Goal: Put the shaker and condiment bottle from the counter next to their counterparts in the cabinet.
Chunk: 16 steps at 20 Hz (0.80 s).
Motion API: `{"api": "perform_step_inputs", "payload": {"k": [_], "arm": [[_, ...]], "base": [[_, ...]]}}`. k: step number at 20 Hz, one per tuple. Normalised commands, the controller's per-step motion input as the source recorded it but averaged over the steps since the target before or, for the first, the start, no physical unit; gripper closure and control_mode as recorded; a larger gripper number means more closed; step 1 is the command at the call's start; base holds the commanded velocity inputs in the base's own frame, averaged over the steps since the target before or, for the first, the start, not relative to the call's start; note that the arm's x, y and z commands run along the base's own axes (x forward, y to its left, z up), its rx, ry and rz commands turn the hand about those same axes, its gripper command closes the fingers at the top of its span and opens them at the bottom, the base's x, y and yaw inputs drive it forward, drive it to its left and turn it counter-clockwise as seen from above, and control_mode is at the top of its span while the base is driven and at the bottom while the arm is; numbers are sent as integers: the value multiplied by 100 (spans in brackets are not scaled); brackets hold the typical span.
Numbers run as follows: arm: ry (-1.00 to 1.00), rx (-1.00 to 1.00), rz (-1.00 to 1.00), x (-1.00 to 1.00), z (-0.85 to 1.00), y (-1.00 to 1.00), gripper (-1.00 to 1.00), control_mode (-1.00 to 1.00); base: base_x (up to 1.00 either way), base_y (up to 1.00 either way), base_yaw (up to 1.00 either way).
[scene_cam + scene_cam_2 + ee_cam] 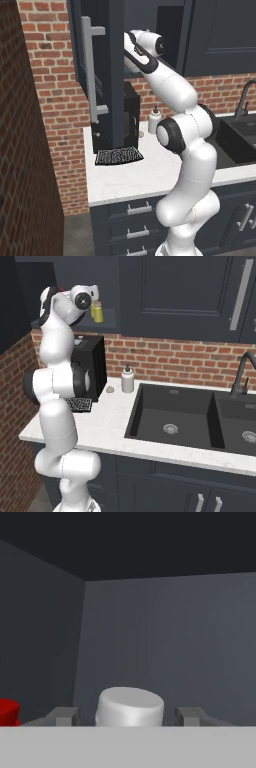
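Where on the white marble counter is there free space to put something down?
The white marble counter is bare between the black keyboard-like mat and its front edge. It is crowded at the brick wall, where the black box appliance and tall white bottle stand.

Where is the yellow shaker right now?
In the right base view, a yellow shaker stands on the open cabinet shelf at upper left, right beside the arm's hand, above the black coffee machine.

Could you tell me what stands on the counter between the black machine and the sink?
A white bottle with a dark nozzle and a small pale lump, seen in the right base view.
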Motion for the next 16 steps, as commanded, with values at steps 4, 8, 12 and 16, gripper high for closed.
{"api": "perform_step_inputs", "payload": {"k": [4,8,12,16], "arm": [[-1,0,0,8,-8,0,-100,-100],[-2,0,0,4,-9,0,-100,-100],[-1,0,0,0,-6,0,-100,-100],[0,0,0,0,0,0,-100,-100]], "base": [[0,0,0],[0,0,0],[0,0,0],[0,0,0]]}}
